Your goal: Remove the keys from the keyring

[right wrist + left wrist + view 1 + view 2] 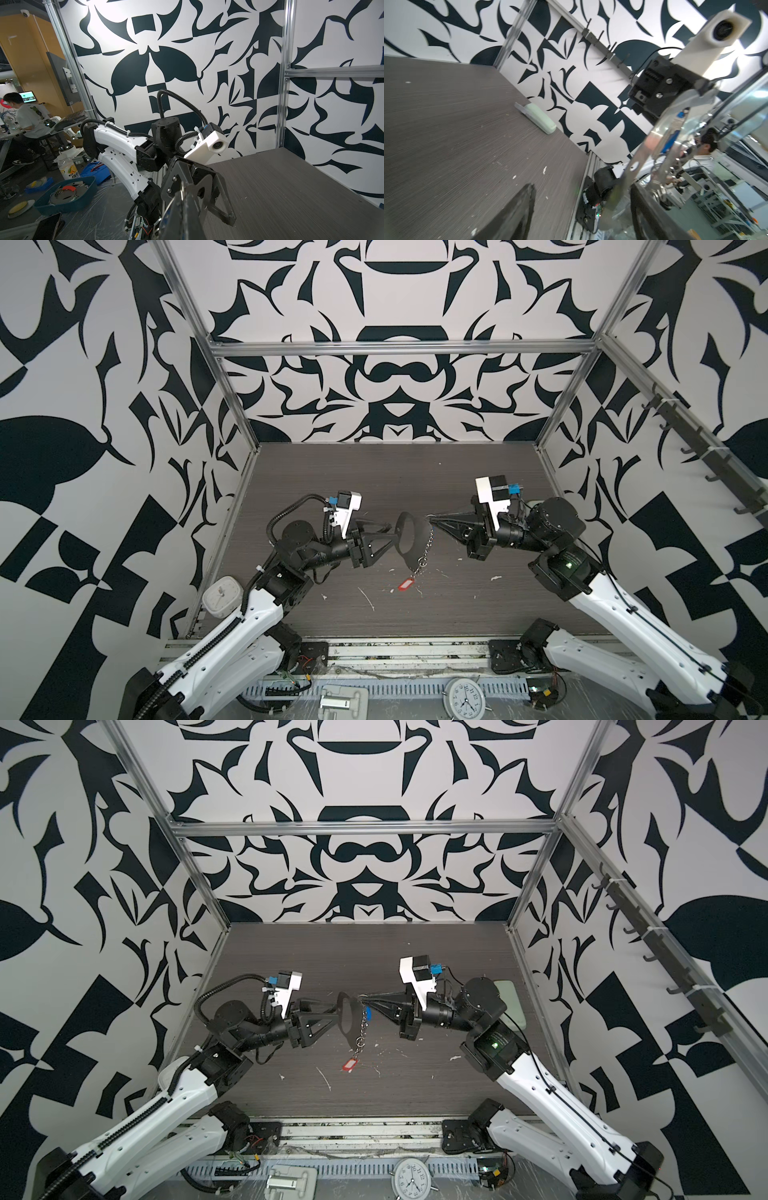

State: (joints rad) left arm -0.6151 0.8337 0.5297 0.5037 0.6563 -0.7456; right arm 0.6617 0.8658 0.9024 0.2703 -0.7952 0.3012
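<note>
keyring [417, 539] hangs from right tool [430, 517] (jaws clamped), left tool [391, 534] just beside

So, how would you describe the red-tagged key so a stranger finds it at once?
Find the dark table top. Over its middle a silver chain runs toward the near edge. At that chain's end is the key's red tag; the blue tag is up by the right gripper.

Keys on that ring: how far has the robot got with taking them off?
Nothing looks done yet: the red-tagged key and the blue-tagged key both seem attached to the keyring. In hand: the right gripper pinches the keyring aloft, and the left gripper stands open at its loop. Left: freeing both keys.
</note>
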